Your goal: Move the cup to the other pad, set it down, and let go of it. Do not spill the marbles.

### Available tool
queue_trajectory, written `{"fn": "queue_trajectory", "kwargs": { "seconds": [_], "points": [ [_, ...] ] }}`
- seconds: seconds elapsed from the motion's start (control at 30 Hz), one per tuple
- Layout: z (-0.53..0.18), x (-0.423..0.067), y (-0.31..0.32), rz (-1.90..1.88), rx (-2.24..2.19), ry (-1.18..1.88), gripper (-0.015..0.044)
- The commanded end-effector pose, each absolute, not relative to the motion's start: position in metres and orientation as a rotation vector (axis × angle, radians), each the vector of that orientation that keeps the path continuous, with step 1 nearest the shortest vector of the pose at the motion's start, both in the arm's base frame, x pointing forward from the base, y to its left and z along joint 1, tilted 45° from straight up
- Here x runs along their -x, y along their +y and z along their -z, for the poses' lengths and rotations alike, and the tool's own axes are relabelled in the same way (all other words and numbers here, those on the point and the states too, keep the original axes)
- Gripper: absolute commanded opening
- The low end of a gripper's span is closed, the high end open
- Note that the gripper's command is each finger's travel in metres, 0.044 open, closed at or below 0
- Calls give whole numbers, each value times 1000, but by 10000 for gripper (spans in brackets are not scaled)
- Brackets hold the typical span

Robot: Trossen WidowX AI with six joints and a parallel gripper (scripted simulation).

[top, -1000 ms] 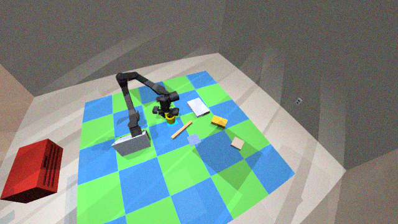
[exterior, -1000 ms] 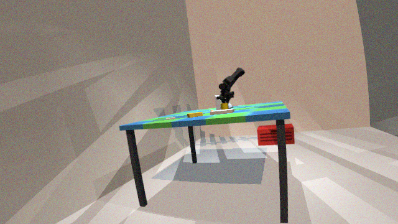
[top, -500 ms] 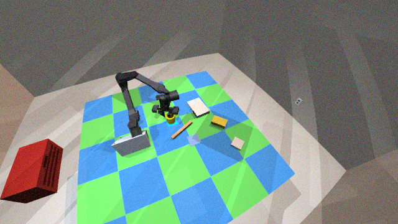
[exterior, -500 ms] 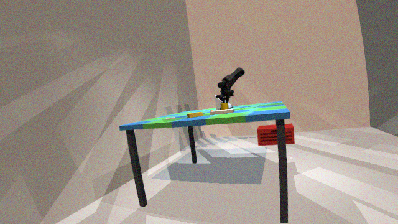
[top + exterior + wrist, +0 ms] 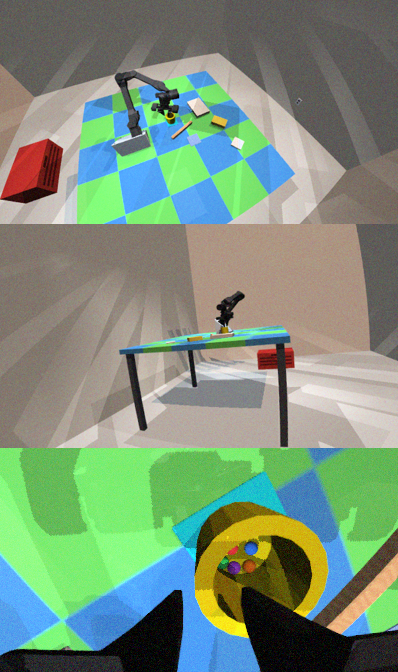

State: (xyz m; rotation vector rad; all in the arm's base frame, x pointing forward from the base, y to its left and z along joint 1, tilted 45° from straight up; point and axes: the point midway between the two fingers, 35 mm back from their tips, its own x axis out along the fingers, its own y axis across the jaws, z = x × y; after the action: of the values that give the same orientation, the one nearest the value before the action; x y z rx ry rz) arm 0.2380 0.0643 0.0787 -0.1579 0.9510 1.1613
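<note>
Pincer [image 5: 211, 592] hangs just above the yellow cup [image 5: 305, 548], its 2 black fingers partly spread and gripping nothing; in the wrist view the cup's near rim shows in the gap between the fingertips, with no sure contact on either side.

The cup stands upright on a cyan pad [image 5: 235, 503], which sticks out from under it toward 11 o'clock in that view; 5 marbles [image 5: 242, 560] lie on its bottom: red, blue, green, purple and orange.

In the top view the cup [image 5: 170, 118] sits under the pincer [image 5: 168, 112] on the green and blue checked table [image 5: 217, 186]; a wooden stick [image 5: 181, 129] lies just beside it at 4 o'clock; a pale blue pad [image 5: 193, 139] lies beyond the stick at 5 o'clock, apart from the cup; a tan board [image 5: 198, 106] lies at 2 o'clock, a yellow block [image 5: 219, 121] at 3 o'clock, and a small white tile [image 5: 237, 143] further out at 4 o'clock; the arm's grey base [image 5: 119, 149] stands at 8 o'clock; a red crate [image 5: 31, 171] with dark slots rests on the floor, well apart at 8 o'clock.
</note>
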Motion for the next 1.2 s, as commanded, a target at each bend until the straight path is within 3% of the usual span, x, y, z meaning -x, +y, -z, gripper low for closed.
{"fn": "queue_trajectory", "kwargs": {
  "seconds": [0.0, 0.4, 0.77, 1.17],
  "points": [
    [-83, -239, 59, -1156, 164, 945, 147],
    [-91, -234, 51, -1157, 161, 944, 147],
    [-91, -234, 52, -1162, 153, 950, 435],
    [-121, -232, 20, -1156, 161, 949, 440]
  ]
}}
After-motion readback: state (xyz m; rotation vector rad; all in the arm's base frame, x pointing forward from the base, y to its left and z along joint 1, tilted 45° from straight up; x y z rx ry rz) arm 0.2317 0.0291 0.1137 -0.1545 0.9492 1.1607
